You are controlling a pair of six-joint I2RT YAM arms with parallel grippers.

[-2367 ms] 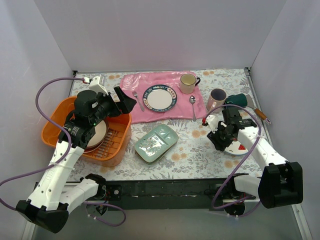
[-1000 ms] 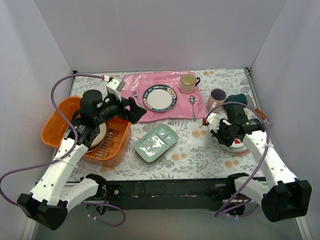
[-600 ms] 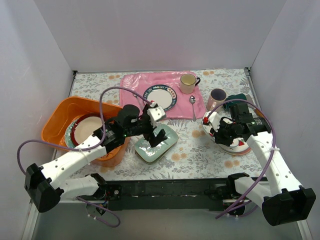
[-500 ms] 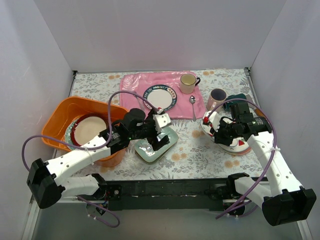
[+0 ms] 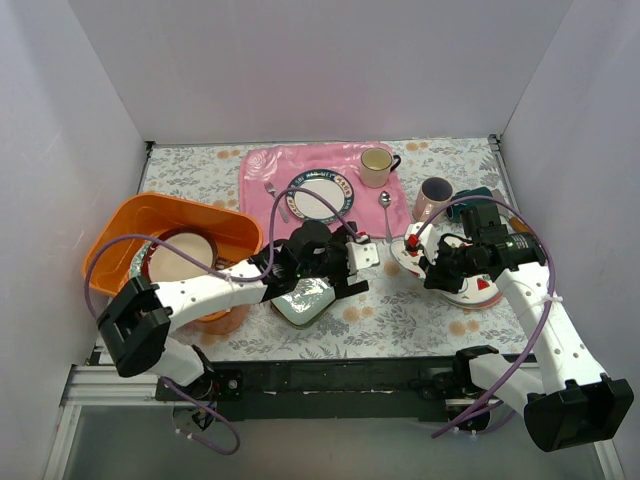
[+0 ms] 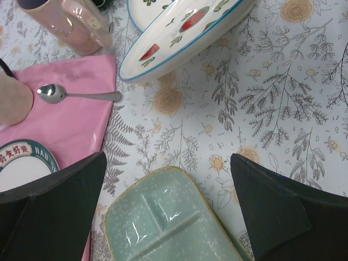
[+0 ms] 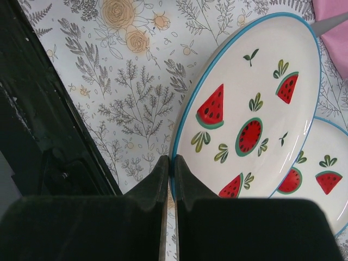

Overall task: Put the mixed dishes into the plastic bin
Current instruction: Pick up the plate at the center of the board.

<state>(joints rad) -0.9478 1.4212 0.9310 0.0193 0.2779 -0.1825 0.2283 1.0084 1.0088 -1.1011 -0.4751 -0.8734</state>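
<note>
Jaws of the right gripper (image 7: 168, 166) are pressed together on the rim of a round white ceramic plate with watermelon slices (image 7: 244, 109). This plate is tilted and overlaps a second plate of the same pattern (image 7: 312, 171), near the right edge of the flowered table (image 5: 400, 320). The left gripper (image 6: 168, 163) has its jaws fully apart and holds nothing; it hangs above a pale green divided rectangular tray (image 6: 168, 228), which lies near the front edge. The orange plastic rectangular bin (image 5: 120, 225) stands at the left edge. Inside it a maroon-rimmed cream plate (image 5: 182, 258) lies on a teal-edged plate (image 5: 137, 268). A pink mug (image 5: 433, 197) stands outside the bin, behind the right gripper.
</note>
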